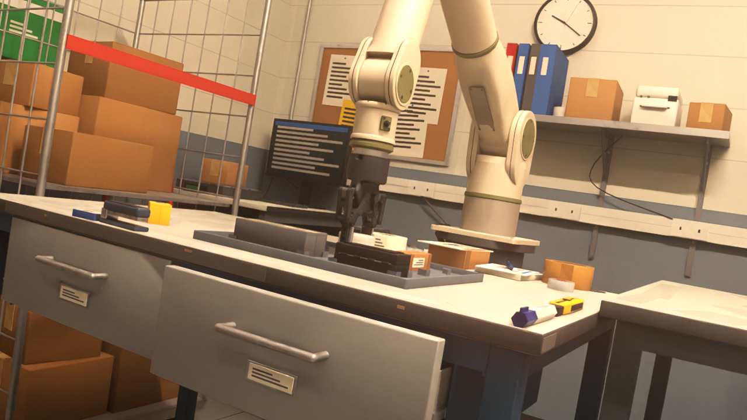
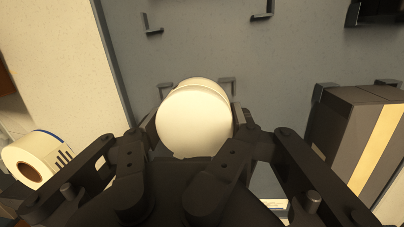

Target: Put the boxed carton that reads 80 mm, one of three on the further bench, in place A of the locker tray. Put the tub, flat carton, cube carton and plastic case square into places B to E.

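The white round tub (image 2: 194, 118) is held in my gripper (image 2: 193, 118), standing upright on the grey locker tray (image 1: 334, 256) between two raised corner marks near the tray's edge. From the second side camera the gripper (image 1: 358, 230) comes straight down behind the black plastic case (image 1: 371, 257), and the tub (image 1: 384, 241) shows only partly. A long dark boxed carton (image 1: 279, 236) lies at the tray's left end. A small cube carton (image 1: 418, 259) with a white label sits beside the case. In the wrist camera a dark carton with a pale stripe (image 2: 364, 132) stands to the right.
The tray fills the middle of the bench. A flat brown carton (image 1: 459, 254) lies beyond it by the arm's base, with a tape roll (image 1: 568, 272), a marker (image 1: 533, 315) and a label roll (image 2: 34, 158) around. A drawer (image 1: 292, 345) stands open at the front.
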